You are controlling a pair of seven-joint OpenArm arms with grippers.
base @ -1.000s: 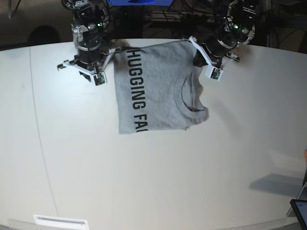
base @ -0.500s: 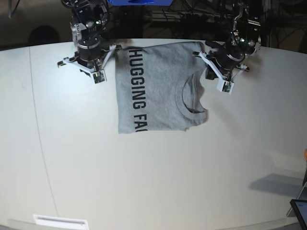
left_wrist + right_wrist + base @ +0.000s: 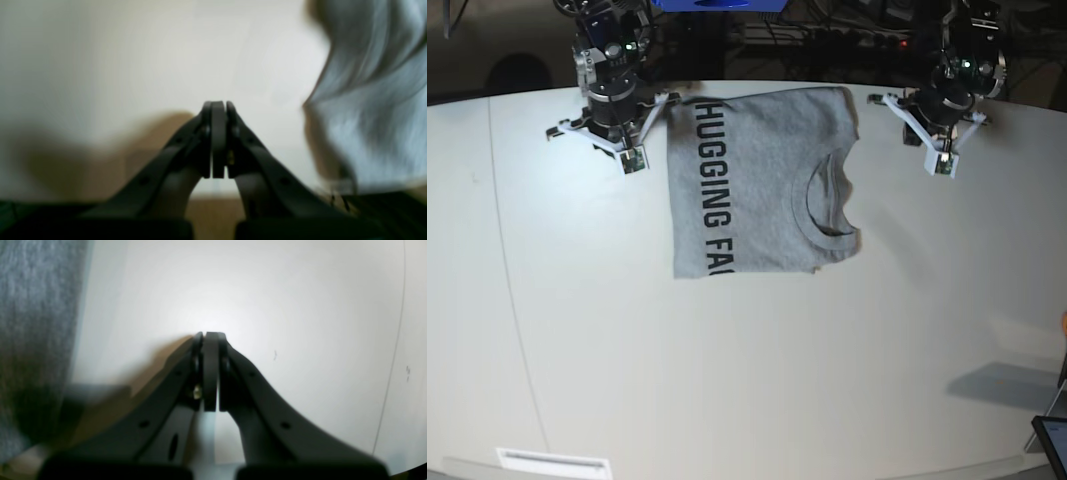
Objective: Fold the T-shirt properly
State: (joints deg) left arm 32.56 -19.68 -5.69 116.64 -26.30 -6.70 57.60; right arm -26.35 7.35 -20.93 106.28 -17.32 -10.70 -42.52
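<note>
Two Grippers Pressed Together, Shirt Lying Between Them

Both grippers are empty, fingers pressed together. The left gripper (image 3: 940, 150) hangs above bare table (image 3: 747, 380) just off the T-shirt's (image 3: 757, 185) collar-side edge, apart from the cloth. The right gripper (image 3: 617, 145) sits just beside the shirt's lettered edge, not touching it. The T-shirt lies folded near the table's far edge, print "HUGGING FA" up, neckline toward the left gripper. Wide open surface stretches on the near side and to both flanks.
</note>
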